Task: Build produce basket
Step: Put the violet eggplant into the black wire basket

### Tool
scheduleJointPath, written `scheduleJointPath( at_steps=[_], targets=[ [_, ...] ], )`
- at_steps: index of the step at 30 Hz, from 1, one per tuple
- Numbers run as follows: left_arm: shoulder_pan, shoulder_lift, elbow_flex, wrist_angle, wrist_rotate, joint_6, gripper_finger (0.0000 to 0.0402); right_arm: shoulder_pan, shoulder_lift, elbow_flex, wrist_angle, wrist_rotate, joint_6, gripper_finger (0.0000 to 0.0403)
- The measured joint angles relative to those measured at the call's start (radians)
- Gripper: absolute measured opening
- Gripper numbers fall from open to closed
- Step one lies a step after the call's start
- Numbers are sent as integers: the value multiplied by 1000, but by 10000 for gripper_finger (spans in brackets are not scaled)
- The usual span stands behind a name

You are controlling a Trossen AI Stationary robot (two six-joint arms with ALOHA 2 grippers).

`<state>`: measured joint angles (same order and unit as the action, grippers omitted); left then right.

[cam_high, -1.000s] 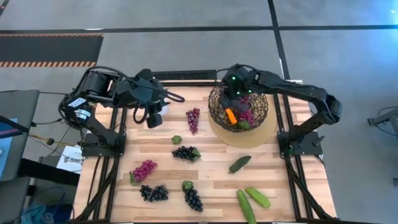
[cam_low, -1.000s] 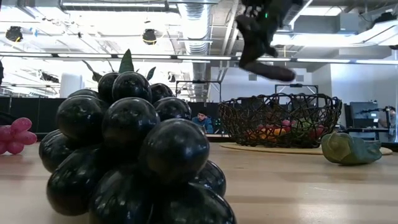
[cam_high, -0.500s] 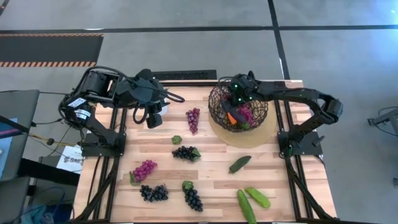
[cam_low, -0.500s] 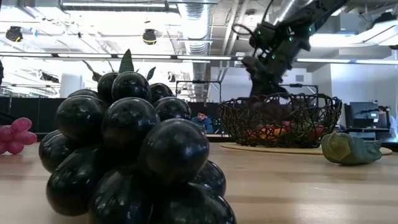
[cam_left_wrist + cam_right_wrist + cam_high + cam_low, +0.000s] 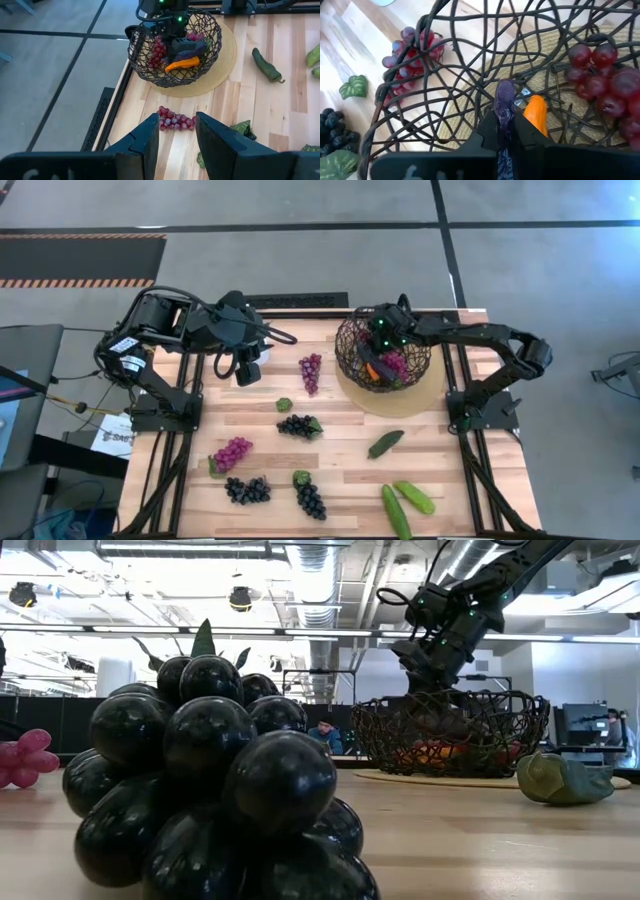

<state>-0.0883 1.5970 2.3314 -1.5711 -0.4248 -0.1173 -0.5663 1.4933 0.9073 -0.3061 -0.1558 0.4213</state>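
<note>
- Looming in the left foreground of the low view: glossy black toy grape bunch [image 5: 205,790], resting on the pale wooden table [image 5: 500,840].
- Along the bottom of the high view: two bright green toy cucumbers [image 5: 405,505] at lower right, a black grape bunch [image 5: 309,498] at lower centre, another black bunch [image 5: 247,489] to its left, a magenta grape bunch [image 5: 232,451] just above that.
- Mid-frame in the high view: dark green pointed toy vegetable [image 5: 385,443], one more black bunch with green leaves [image 5: 298,425], a lone purple grape bunch [image 5: 311,370] lying flat on the wood above it.
- Upper left of the high view: left gripper [image 5: 247,370], above bare table, fingers [image 5: 145,142] spread apart with nothing between them.
- Upper right of the high view: round dark brown open-weave wire basket [image 5: 350,345], seated on a flat tan woven disc [image 5: 425,395].
- Inside the basket: right gripper [image 5: 505,131], lowered below the rim, fingers pinching a dark purple toy eggplant [image 5: 504,107].
- Beside the eggplant in the basket: orange toy carrot [image 5: 536,114] and red-purple grapes [image 5: 607,75].
</note>
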Motion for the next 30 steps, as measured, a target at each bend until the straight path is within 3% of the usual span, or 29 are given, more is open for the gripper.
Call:
scheduleJointPath(
  at_steps=[14, 30],
  targets=[
    [0, 0, 0, 0, 0, -9, 118, -4, 0, 0, -3, 54, -14, 20],
    [0, 0, 0, 0, 0, -10, 118, 10, 0, 0, -8, 90, -42, 137]
  ],
)
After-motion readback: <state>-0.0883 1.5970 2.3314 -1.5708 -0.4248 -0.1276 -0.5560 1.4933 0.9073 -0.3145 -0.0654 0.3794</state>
